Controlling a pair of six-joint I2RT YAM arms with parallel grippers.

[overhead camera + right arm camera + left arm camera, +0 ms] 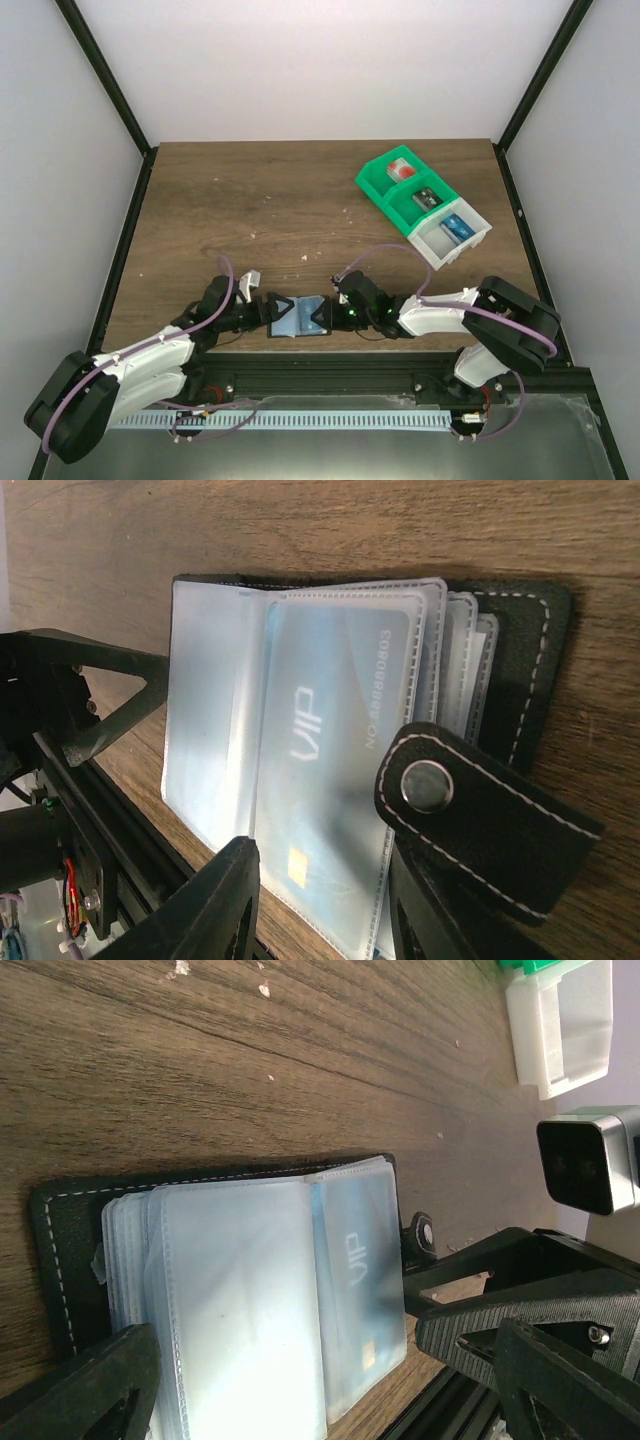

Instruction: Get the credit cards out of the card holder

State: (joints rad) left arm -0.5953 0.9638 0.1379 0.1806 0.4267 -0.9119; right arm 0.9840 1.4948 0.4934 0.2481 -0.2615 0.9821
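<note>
Rests the left gripper (265, 310), jaws spread wide, at the unfolded card holder (295, 320). Straddles the VIP credit card (330, 760) with the right gripper (322, 870); cannot tell whether clamped.

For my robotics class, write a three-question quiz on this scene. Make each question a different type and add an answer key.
1. True or false: the card holder lies closed with its snap tab fastened.
2. Multiple choice: which word is printed on the blue card showing inside the card holder? A) VIP B) GOLD C) BANK
3. Short answer: in the top view, where does the green-and-white bin stand relative to the card holder?

Key
1. False: it lies open, with the tab loose.
2. A
3. Beyond it and to the right, well apart from it.
</note>
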